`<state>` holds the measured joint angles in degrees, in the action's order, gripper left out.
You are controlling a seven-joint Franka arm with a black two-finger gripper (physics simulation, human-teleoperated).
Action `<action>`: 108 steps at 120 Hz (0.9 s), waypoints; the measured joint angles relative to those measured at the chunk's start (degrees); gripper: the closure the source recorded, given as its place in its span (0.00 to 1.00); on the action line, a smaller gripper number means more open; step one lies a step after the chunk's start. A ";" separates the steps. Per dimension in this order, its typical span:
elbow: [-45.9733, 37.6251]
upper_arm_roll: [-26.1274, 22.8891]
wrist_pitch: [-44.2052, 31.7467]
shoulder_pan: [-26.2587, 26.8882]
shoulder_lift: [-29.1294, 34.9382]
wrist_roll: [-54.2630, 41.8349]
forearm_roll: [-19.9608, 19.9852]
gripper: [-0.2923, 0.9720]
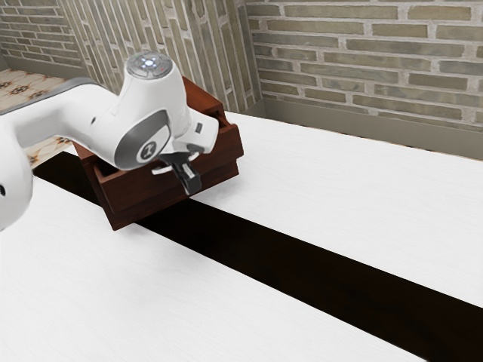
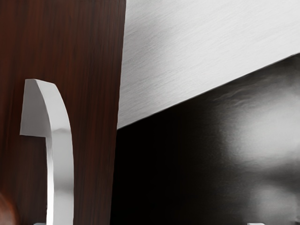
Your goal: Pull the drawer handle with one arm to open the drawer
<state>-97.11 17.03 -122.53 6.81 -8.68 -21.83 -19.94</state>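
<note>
The arm (image 1: pixel 90 121) is reaching in from nine o'clock in the exterior view, its hand tipping down toward five o'clock and bringing the gripper (image 1: pixel 186 178) against the front of the drawer (image 1: pixel 151 197). The gripper is parted. The handle (image 1: pixel 161 170) is sitting just beside the gripper at its ten o'clock, showing as a pale curved bar (image 2: pixel 58 154) on dark reddish wood. The drawer is standing toward ten o'clock on the white table (image 1: pixel 339 181).

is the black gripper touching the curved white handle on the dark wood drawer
Cannot tell: in the exterior view the black gripper overlaps the curved white handle, so neither contact nor gap shows plainly.
</note>
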 joint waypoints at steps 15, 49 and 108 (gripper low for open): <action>-2.41 -0.01 0.05 1.25 2.24 1.20 -0.80 0.36; -5.79 -0.11 0.11 3.58 5.27 3.94 -2.11 0.37; -8.65 -0.13 0.61 6.61 8.03 9.11 -4.37 0.37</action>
<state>-105.76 16.91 -121.92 13.42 -0.65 -12.72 -24.31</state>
